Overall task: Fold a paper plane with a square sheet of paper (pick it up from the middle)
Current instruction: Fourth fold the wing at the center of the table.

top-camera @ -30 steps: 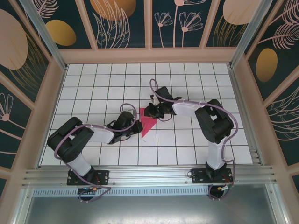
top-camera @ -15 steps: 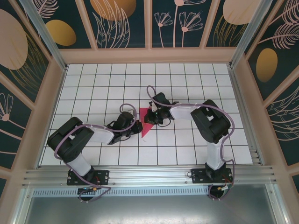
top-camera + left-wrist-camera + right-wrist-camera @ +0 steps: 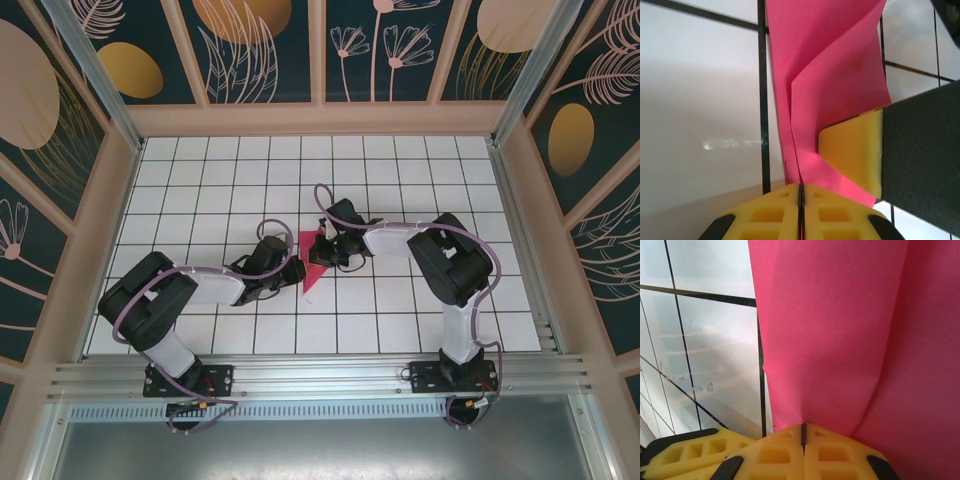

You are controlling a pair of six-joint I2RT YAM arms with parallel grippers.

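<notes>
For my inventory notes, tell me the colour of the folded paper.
The folded paper is plain magenta-pink, best seen in the right wrist view.

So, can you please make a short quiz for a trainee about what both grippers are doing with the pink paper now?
1. True or false: the left gripper is shut on the pink paper.
2. The right gripper is: A open above the paper; B shut on the paper; C shut on nothing.
3. Fill in: the white table carries a black ____ of lines.
Key: 1 true; 2 B; 3 grid.
</notes>
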